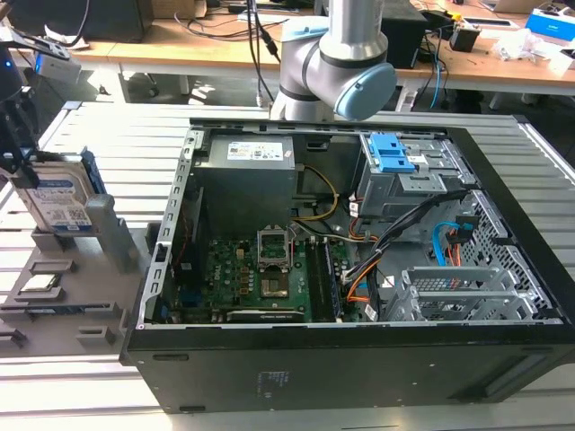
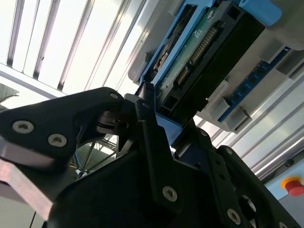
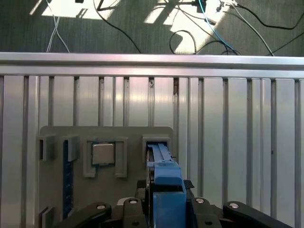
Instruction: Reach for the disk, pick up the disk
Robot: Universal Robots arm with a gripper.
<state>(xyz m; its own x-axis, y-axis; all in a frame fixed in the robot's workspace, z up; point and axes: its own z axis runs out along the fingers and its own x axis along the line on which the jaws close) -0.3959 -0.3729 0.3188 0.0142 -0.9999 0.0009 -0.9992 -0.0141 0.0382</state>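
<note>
Arm [image 1: 334,56]: single, silver tube with pale blue joint caps, its joint rising at the exterior view's top centre. Hand [image 1: 20,153]: black, with linked fingers, at the exterior view's far left, pointing downward. Fingers [image 2: 152,147]: drawn in, apparently clamped on either side of the disk [image 1: 56,197]; contact is partly hidden.

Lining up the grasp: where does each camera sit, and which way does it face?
Exterior view: off the arm, looking down at the open computer case; the arm shows.
First wrist view: on the wrist, looking down the tool at the disk, edge-on.
Second wrist view: beside the tool, facing the disk's circuit-board side.
All share the disk.
</note>
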